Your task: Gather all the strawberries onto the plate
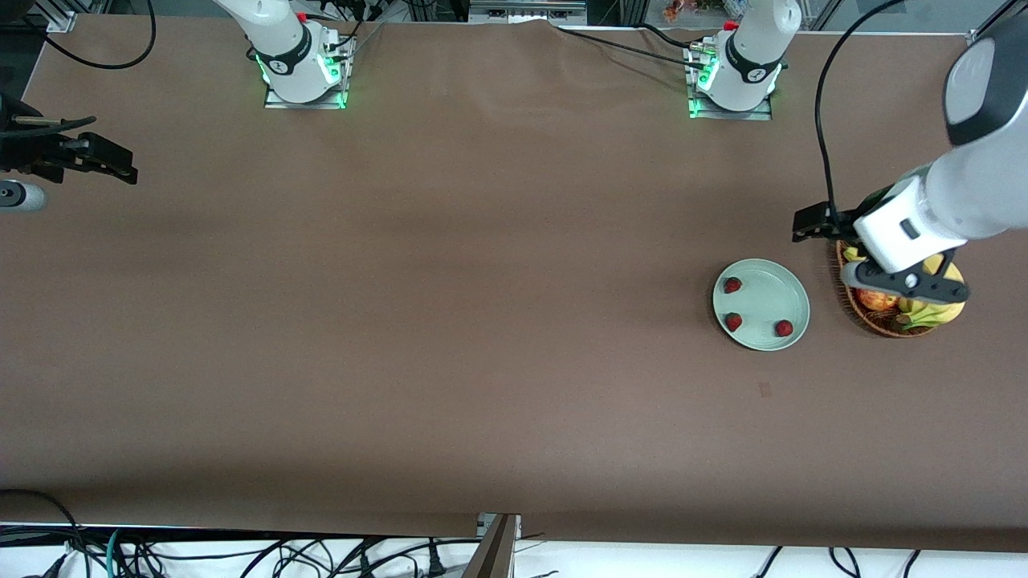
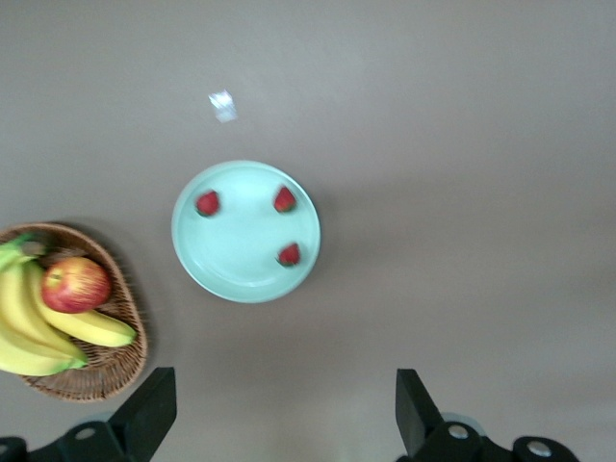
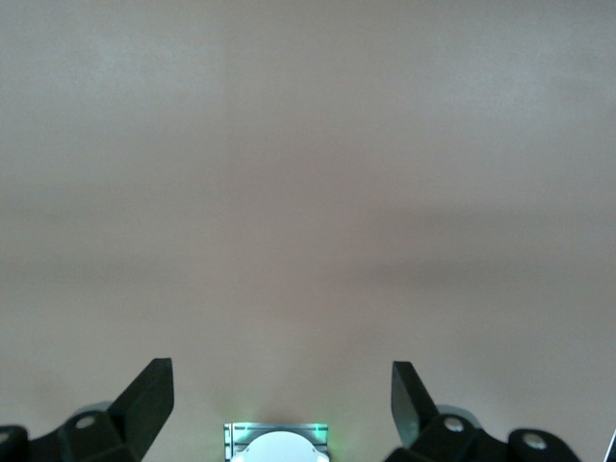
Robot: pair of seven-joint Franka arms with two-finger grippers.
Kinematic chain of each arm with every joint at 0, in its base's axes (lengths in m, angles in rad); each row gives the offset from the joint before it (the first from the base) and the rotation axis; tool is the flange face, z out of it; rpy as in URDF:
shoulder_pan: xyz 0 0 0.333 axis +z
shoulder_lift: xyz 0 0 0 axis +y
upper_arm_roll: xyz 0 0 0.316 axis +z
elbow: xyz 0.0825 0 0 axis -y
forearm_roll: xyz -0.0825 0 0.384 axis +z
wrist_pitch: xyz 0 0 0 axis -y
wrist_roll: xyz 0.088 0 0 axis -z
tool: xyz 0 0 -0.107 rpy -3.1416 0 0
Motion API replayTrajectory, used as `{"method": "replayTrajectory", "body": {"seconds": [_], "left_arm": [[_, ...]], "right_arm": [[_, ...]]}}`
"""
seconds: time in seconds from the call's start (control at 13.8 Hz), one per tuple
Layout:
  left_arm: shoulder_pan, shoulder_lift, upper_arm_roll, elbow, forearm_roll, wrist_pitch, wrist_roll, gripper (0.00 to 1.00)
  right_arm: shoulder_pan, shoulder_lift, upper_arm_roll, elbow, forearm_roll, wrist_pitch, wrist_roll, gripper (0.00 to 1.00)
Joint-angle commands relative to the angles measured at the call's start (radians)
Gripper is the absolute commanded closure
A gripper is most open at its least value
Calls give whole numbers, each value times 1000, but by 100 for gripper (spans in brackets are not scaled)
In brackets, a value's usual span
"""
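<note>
Three small red strawberries [image 1: 732, 285] [image 1: 733, 322] [image 1: 784, 327] lie apart in the pale mint-green plate [image 1: 767, 301]. The left wrist view shows the same berries [image 2: 208, 203] [image 2: 284, 199] [image 2: 289, 254] in the plate [image 2: 241, 255]. My left gripper [image 1: 835, 233] hangs high over the table beside the plate and the basket, open and empty [image 2: 286, 414]. My right gripper [image 1: 112, 164] waits at the right arm's end of the table, open and empty [image 3: 279, 404], over bare table.
A brown wicker basket [image 1: 883, 323] [image 2: 106, 371] stands beside the plate toward the left arm's end. It holds a red-yellow apple [image 1: 875, 299] [image 2: 75, 285] and bananas [image 1: 932, 313] [image 2: 29, 327]. A small white scrap [image 2: 222, 106] lies on the brown table.
</note>
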Motion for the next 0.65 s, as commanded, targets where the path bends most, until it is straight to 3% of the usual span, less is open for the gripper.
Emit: {"method": "replayTrajectory", "body": {"seconds": [0.0, 0.22, 0.58], "left_arm": [[-68, -194, 78, -237, 19, 147, -30, 0], [5, -222, 32, -262, 20, 142, -48, 0], [10, -282, 30, -303, 23, 106, -50, 0]], "right_arm": [[-2, 7, 3, 24, 3, -8, -5, 0], [-2, 7, 3, 24, 4, -8, -5, 0], [-2, 7, 3, 25, 4, -9, -6, 0]]}}
